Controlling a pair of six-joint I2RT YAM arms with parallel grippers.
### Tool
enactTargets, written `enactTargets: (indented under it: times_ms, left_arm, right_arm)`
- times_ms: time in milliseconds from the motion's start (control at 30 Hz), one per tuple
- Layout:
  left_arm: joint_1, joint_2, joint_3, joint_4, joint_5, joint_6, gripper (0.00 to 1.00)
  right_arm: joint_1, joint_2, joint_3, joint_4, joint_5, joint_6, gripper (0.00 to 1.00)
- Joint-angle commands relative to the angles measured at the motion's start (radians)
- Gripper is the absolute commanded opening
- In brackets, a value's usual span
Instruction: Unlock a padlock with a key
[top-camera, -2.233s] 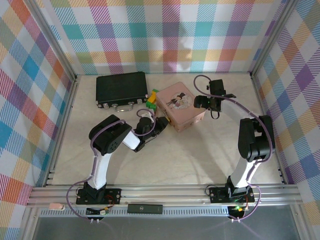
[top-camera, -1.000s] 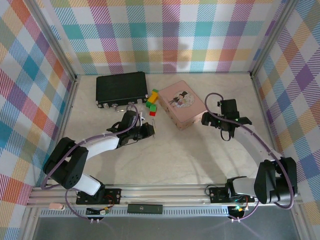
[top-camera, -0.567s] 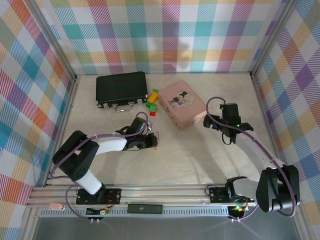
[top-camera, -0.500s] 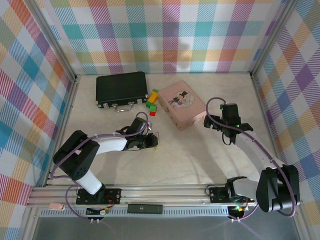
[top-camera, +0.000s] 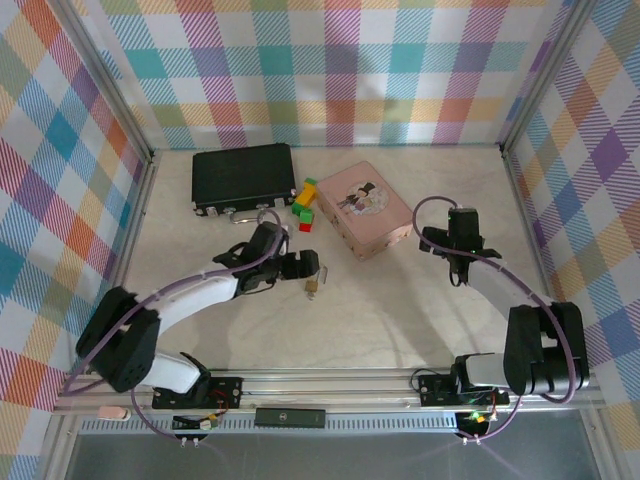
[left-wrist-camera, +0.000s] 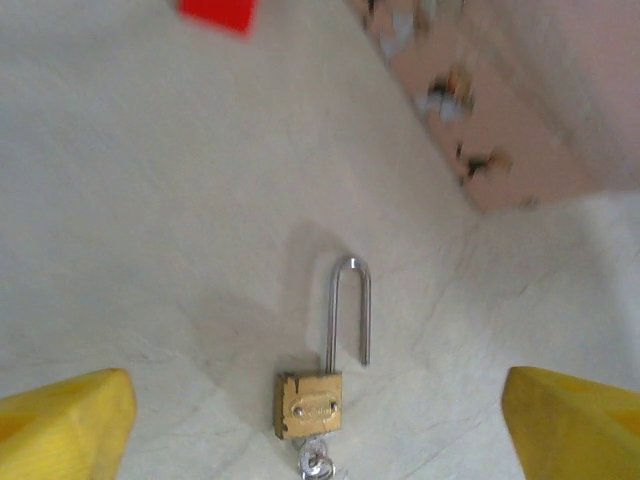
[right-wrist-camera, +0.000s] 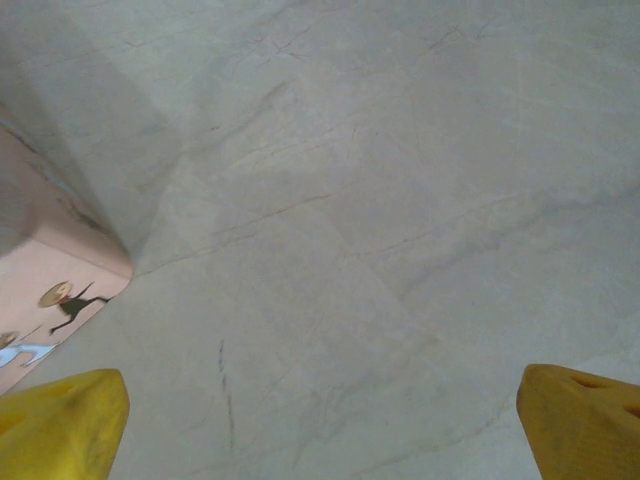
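Note:
The small brass padlock lies flat on the pale table, its thin silver shackle swung up with one leg free of the body. A silver key sticks out of its underside at the frame's lower edge. My left gripper is open, its yellow fingertips far apart on either side of the lock and touching nothing. From above, the padlock rests just right of the left gripper. My right gripper hangs open over bare table, right of the pink tin.
A pink tin box sits behind the lock, and its corner shows at the left of the right wrist view. Coloured toy blocks and a black case lie at the back left. Checked walls close in three sides.
My left gripper has opened wide and let go of the padlock, which now lies on the table with its shackle open. The right arm has shifted slightly.

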Motion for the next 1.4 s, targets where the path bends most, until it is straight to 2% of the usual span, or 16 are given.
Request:
enactTargets:
  times_ms: [0,167,300,367,500,567,600,633,733,767,867,1000,1067,1167,1333,1367]
  left_arm:
    - [0.056,-0.099,0.032,-0.152,-0.177,0.081,0.98]
    - [0.164,-0.227,0.010,-0.192,-0.376,0.161,1.00]
    - [0.245,-0.295,-0.057,-0.130,-0.567,0.199,1.00]
    - [0.286,-0.304,-0.109,-0.045,-0.653,0.219,1.00]
    - [0.321,-0.264,-0.205,0.111,-0.770,0.278,1.00]
    - [0.325,-0.219,-0.246,0.179,-0.822,0.301,1.00]
    - [0.326,-0.195,-0.264,0.223,-0.834,0.319,1.00]
    - [0.327,-0.169,-0.290,0.285,-0.840,0.343,1.00]
    - [0.335,-0.091,-0.360,0.489,-0.820,0.428,1.00]
    - [0.338,-0.082,-0.353,0.493,-0.792,0.443,1.00]
    - [0.351,-0.051,-0.398,0.695,-0.725,0.522,1.00]
    - [0.382,0.003,-0.477,1.004,-0.617,0.571,1.00]
    - [0.404,0.036,-0.471,1.024,-0.529,0.547,1.00]
    - [0.421,0.172,-0.491,1.215,-0.449,0.569,1.00]
    - [0.427,0.233,-0.477,1.239,-0.429,0.569,1.00]
    - [0.427,0.219,-0.454,1.167,-0.432,0.557,1.00]
  right_arm:
    - [-0.013,0.031,-0.045,0.214,0.020,-0.083,0.99]
    - [-0.028,0.070,-0.121,0.484,-0.011,-0.150,0.99]
    - [-0.051,0.110,-0.150,0.595,-0.093,-0.137,0.99]
    - [-0.051,0.164,-0.186,0.720,-0.108,-0.148,0.99]
    - [-0.051,0.153,-0.231,0.783,-0.143,-0.157,0.99]
    - [-0.052,0.214,-0.289,0.966,-0.115,-0.155,0.99]
    - [-0.056,0.191,-0.277,0.890,-0.101,-0.132,0.99]
    - [-0.060,0.189,-0.279,0.904,-0.107,-0.134,0.99]
    - [-0.059,0.191,-0.279,0.906,-0.105,-0.134,0.99]
    - [-0.059,0.193,-0.280,0.906,-0.104,-0.134,0.99]
    - [-0.060,0.187,-0.280,0.900,-0.108,-0.134,0.99]
    - [-0.060,0.189,-0.280,0.902,-0.107,-0.135,0.99]
    - [-0.059,0.189,-0.280,0.901,-0.108,-0.133,0.99]
    - [-0.060,0.188,-0.279,0.900,-0.107,-0.135,0.99]
    - [-0.059,0.189,-0.277,0.898,-0.111,-0.137,0.99]
    - [-0.059,0.189,-0.276,0.895,-0.118,-0.140,0.99]
